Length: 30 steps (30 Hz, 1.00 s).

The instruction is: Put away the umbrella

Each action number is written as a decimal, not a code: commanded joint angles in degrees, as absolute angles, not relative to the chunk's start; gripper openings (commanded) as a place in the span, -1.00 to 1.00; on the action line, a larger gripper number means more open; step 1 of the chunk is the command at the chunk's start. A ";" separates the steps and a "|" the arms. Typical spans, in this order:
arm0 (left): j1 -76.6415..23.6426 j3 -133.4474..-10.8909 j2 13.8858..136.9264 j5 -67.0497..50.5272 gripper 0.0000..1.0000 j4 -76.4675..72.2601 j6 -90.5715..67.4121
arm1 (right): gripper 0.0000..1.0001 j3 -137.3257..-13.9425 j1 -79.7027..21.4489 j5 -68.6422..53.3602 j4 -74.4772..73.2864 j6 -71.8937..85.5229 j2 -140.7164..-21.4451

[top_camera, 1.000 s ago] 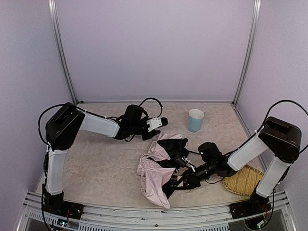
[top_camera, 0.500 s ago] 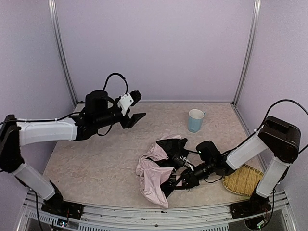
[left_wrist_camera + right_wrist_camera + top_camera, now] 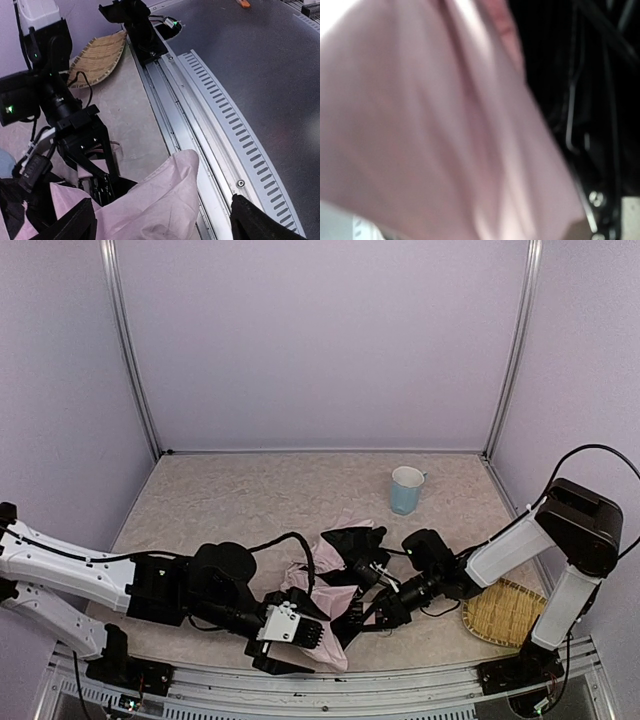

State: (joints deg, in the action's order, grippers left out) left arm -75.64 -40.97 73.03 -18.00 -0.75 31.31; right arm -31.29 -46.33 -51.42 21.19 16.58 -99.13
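The half-collapsed folding umbrella of pale pink fabric with black lining [image 3: 327,558] lies crumpled on the table's near middle, at 7 o'clock from the light-blue cup [image 3: 406,490] and at 9 o'clock from the woven bamboo tray [image 3: 503,613].

The step in hand looks like gathering the loose canopy. The left gripper [image 3: 300,648] has its jaws spread wide, with the near pink fold [image 3: 160,200] bulging between the fingertips [image 3: 65,225]. To do this well, it should go a little deeper before closing, so that it pinches a thick fold rather than a single edge. It must also keep off the slotted metal rail [image 3: 220,115] just beside the cloth, then draw the fabric in toward the shaft without dragging the ribs.

The left arm lies low along the near edge, its forearm pointing toward 3 o'clock. The right arm bends high at the elbow and slopes down toward 9 o'clock. The right gripper [image 3: 378,606] is buried among the black ribs; its jaws most likely grip part of the umbrella.
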 commanded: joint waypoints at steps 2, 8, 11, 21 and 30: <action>-76.15 -39.67 79.48 -7.05 0.77 -5.79 31.12 | -1.00 -31.97 -46.76 -51.18 14.85 16.86 -100.96; -72.76 -42.20 81.83 -1.96 -0.97 -14.98 30.65 | -1.00 -31.93 -46.78 -51.24 13.91 15.93 -101.25; -66.26 -41.53 80.62 -11.02 -1.00 -21.71 25.45 | -1.00 -31.30 -47.11 -51.32 14.63 15.87 -101.29; -50.02 -49.62 102.73 -17.24 -1.00 -26.87 11.19 | -1.00 -31.46 -49.25 -53.89 17.58 14.98 -104.27; -49.31 -59.11 120.42 -17.03 -1.00 -11.81 8.92 | -1.00 -31.13 -49.29 -50.88 16.50 15.10 -102.12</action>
State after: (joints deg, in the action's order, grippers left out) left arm -50.85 -57.98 115.72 -20.53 -19.16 11.14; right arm -32.91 -47.40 -49.65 22.26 14.72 -102.32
